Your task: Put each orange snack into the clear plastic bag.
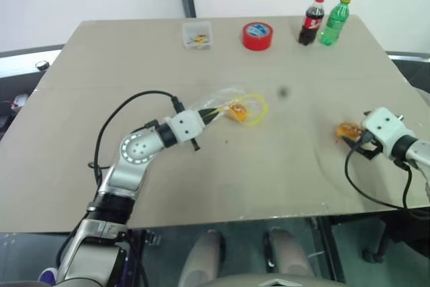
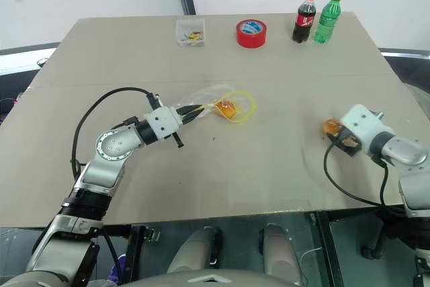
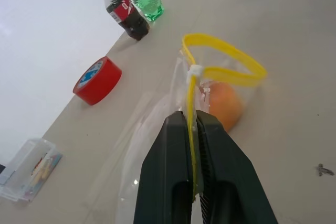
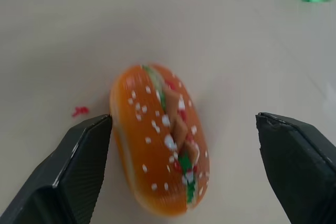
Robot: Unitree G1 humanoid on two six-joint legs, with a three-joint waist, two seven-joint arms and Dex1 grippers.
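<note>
My right pincer (image 4: pixel 184 171) stands spread wide, and the loose burger-shaped orange snack (image 4: pixel 160 140) lies on the table (image 1: pixel 282 166) directly ahead of it, between my two fingers, hard by one finger (image 4: pixel 73 166) and well clear of the other. Its long axis runs along my reach, not across it, so I judge the jaws should close on its short sides once I ease forward. This snack sits near the table's right edge, far nearer my right arm than my left. My left pincer (image 3: pixel 193 129) is pressed together on the yellow seal strip of the clear plastic bag (image 1: pixel 225 104), which lies about mid-table with its mouth held open toward the right; the other orange snack (image 3: pixel 224 104) already rests inside it.
</note>
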